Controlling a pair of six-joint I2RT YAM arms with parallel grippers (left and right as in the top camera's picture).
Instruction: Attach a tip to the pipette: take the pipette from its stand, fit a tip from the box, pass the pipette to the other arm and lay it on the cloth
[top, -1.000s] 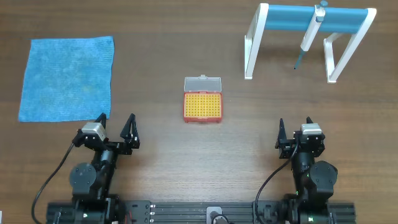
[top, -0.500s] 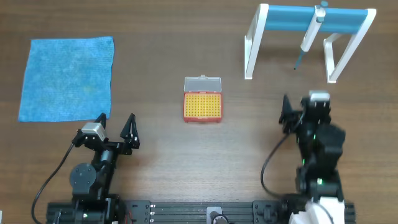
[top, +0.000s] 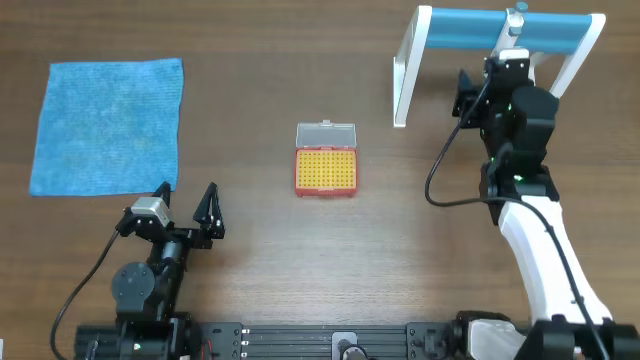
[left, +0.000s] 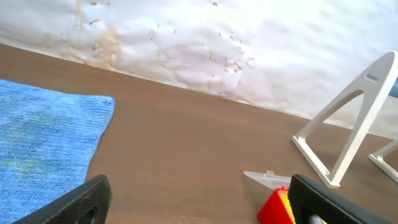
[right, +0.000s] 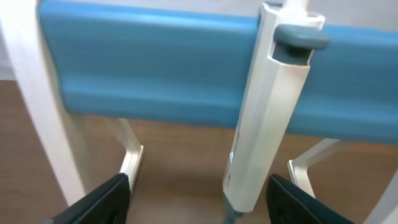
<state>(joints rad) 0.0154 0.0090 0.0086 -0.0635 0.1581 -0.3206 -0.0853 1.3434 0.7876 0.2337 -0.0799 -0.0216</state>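
Right gripper (right: 198, 196) is held partly open and empty; the white and grey plastic pipette (right: 267, 118) is seen between its fingers, untouched, hung on the blue-barred white stand (right: 143, 68). Left gripper (top: 188, 200) is spread open, empty, near the blue woven cloth (top: 108, 125).

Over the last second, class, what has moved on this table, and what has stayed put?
The right pincer moved forward from near its arm's base to the stand. It now sits open in front of the hanging pipette, gripping nothing. The left pincer, cloth, tip box, stand and pipette kept their places.
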